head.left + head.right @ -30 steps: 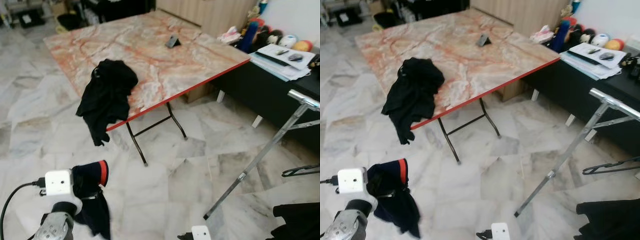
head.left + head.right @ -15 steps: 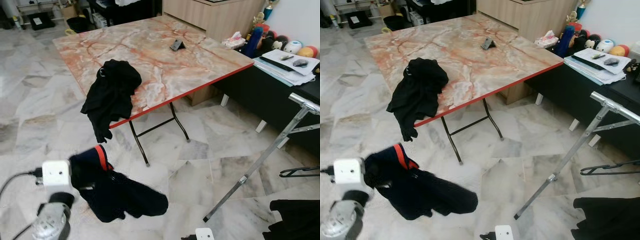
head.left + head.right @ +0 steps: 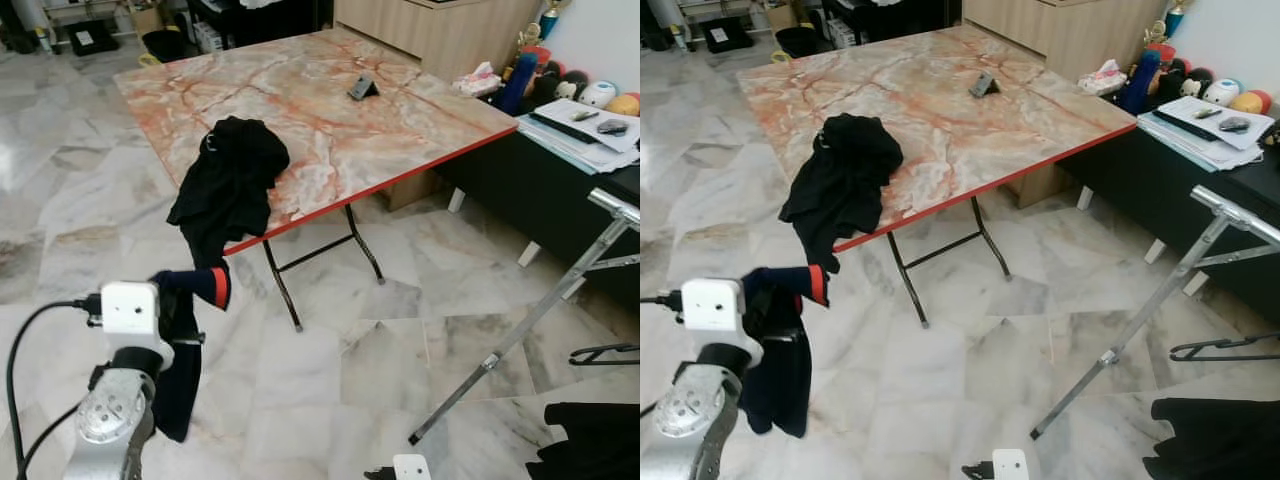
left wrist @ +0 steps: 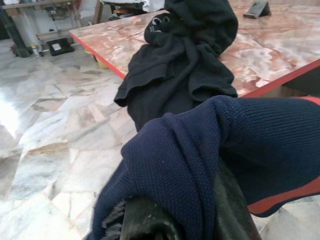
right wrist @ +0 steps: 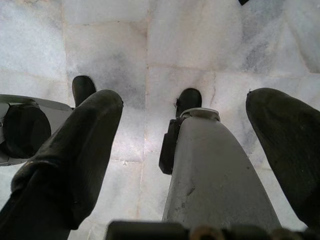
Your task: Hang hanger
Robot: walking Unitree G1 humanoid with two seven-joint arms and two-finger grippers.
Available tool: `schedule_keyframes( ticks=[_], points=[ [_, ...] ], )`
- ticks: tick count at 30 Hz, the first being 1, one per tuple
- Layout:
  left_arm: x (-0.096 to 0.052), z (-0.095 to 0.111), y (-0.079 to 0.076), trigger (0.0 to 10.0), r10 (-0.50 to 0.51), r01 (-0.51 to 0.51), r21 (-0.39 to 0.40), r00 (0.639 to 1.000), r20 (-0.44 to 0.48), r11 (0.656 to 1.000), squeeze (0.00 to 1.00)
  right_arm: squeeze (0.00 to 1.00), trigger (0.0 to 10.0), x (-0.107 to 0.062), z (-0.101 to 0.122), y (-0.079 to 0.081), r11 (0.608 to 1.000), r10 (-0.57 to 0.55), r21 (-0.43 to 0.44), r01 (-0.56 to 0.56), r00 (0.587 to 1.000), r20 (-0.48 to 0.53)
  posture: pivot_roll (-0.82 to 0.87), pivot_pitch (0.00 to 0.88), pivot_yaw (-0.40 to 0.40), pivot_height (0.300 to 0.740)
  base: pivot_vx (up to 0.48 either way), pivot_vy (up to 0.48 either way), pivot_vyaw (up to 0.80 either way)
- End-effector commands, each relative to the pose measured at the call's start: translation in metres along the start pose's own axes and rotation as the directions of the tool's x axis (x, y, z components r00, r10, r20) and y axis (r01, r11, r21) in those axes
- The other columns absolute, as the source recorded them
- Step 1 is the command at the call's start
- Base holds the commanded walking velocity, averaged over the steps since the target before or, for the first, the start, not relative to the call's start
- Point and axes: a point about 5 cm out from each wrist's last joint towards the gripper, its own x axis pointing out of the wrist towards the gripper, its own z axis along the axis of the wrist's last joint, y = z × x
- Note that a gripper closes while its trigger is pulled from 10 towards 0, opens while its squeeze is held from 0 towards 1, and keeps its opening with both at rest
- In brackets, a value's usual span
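Your left gripper [image 3: 185, 300] holds the navy garment [image 3: 185, 340] at seven o'clock; your right gripper [image 5: 182, 130] hangs spread wide.

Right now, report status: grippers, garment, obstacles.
Left gripper holding navy sweater off the floor. Right gripper open, hanging idle. Metal rack off to the right. Folding table with black garment ahead.

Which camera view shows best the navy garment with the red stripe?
The left wrist view: the navy garment is close, so its knit and red stripe are plain, draped over the left gripper. Both eye views show it whole but small, hanging from that gripper above the floor.
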Motion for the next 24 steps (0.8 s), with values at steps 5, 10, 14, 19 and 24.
schedule_keyframes(
  ticks=[5,10,14,19,24],
  points=[
    [0.003,0.023,0.011,10.0,0.032,-0.034,0.024,0.996,0.087,0.999,0.0,0.0,10.0,-0.001,-0.006,0.002,1.0,-0.002,0.027,0.002,1.0,-0.015,0.08,0.122,0.002,0.74,0.0,0.0,0.0],
    [0.008,0.035,0.017,10.0,0.031,-0.037,0.043,0.991,0.127,0.998,0.0,0.0,10.0,-0.001,-0.007,0.003,0.999,-0.007,0.046,0.008,1.0,-0.014,0.08,0.104,0.014,0.74,0.248,0.0,0.0],
    [0.011,0.039,0.017,10.0,0.029,-0.036,0.047,0.99,0.141,0.998,0.0,0.0,10.0,-0.001,-0.007,0.004,0.999,-0.006,0.051,0.006,1.0,-0.012,0.07,0.096,0.019,0.74,0.259,0.0,0.0],
    [0.016,0.042,0.013,10.0,0.012,-0.019,0.045,0.988,0.152,0.999,0.0,0.0,10.0,-0.001,-0.006,0.005,0.998,-0.009,0.057,0.009,1.0,-0.012,0.08,0.08,0.027,0.74,0.269,0.0,0.0],
    [0.021,0.044,0.013,10.0,0.005,-0.013,0.045,0.988,0.157,0.999,0.0,0.0,10.0,-0.001,-0.003,0.007,0.998,-0.006,0.065,0.006,1.0,-0.003,0.08,0.068,0.036,0.74,0.275,0.0,0.0]
  ],
)
